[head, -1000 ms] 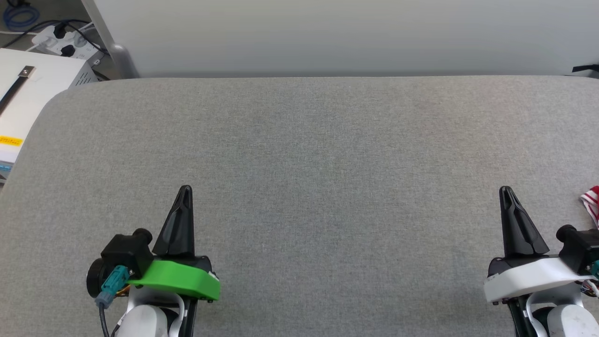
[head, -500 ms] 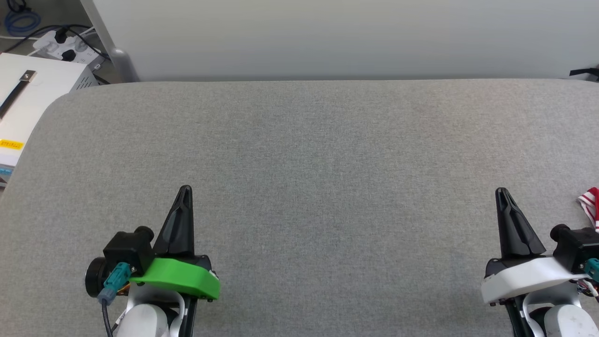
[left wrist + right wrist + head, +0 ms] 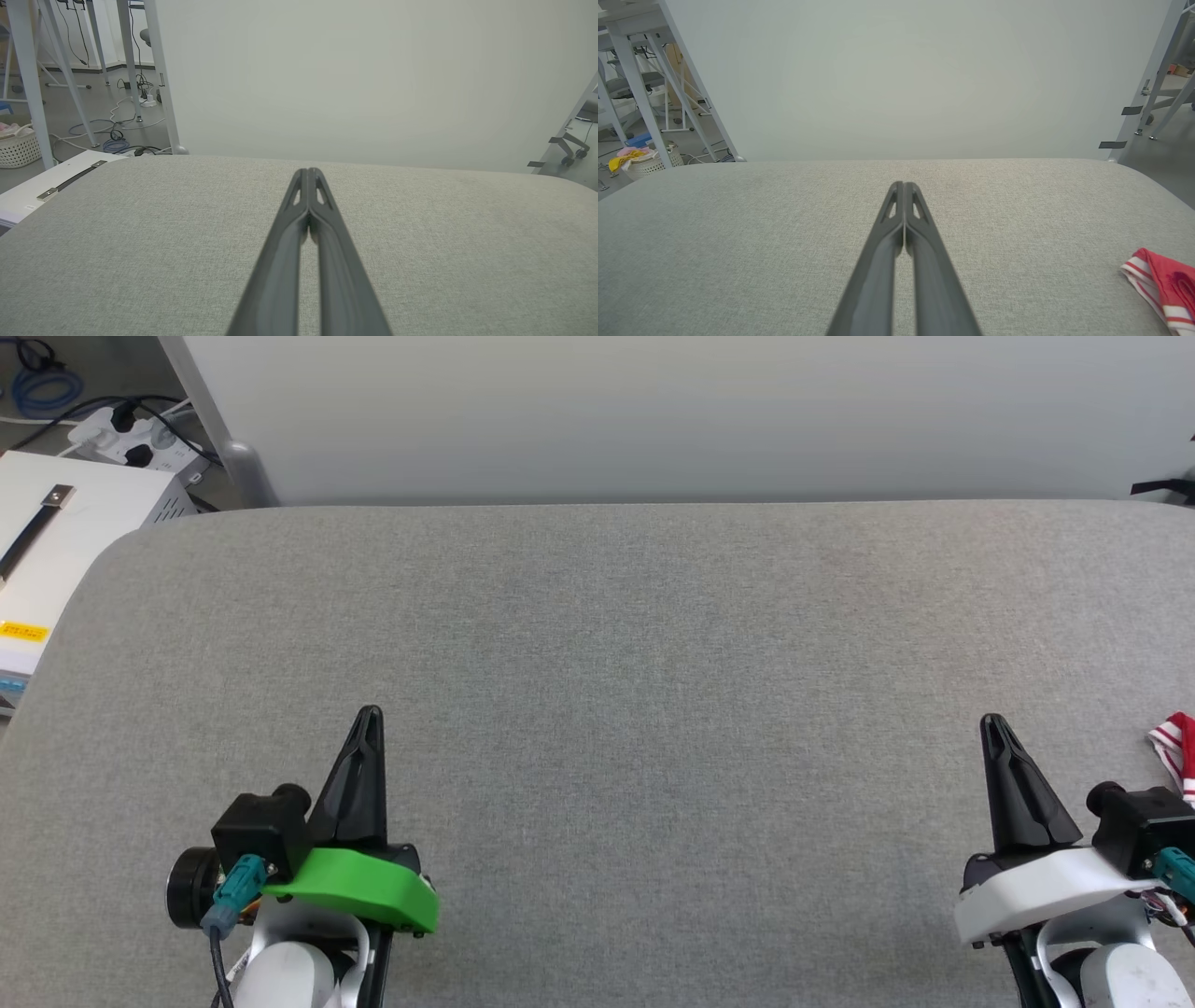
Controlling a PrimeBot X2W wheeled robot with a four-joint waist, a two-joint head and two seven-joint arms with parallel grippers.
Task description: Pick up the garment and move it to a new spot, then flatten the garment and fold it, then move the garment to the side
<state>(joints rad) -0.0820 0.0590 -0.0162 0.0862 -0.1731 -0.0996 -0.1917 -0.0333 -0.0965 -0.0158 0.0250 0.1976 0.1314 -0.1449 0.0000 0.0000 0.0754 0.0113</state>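
Observation:
A corner of the garment (image 3: 1178,745), red cloth with red-and-white stripe trim, pokes in at the right edge of the grey table (image 3: 597,644); the rest is cut off by the frame. In the right wrist view the garment (image 3: 1164,284) lies at the lower right. My right gripper (image 3: 991,721) is shut and empty, left of that corner and apart from it; its tips (image 3: 903,185) meet over bare cloth. Over the near left of the table my left gripper (image 3: 370,713) is shut with nothing in it, its tips (image 3: 308,171) closed together.
A pale wall panel (image 3: 653,411) stands behind the table's far edge. A white box (image 3: 65,523) sits off the table's left side, with a power strip and cables (image 3: 121,425) on the floor. A white basket (image 3: 644,163) stands on the floor at far left.
The head camera has tilted slightly, so the table's far edge sits lower in the picture. My right gripper has drifted a little left and down. The left gripper stays put.

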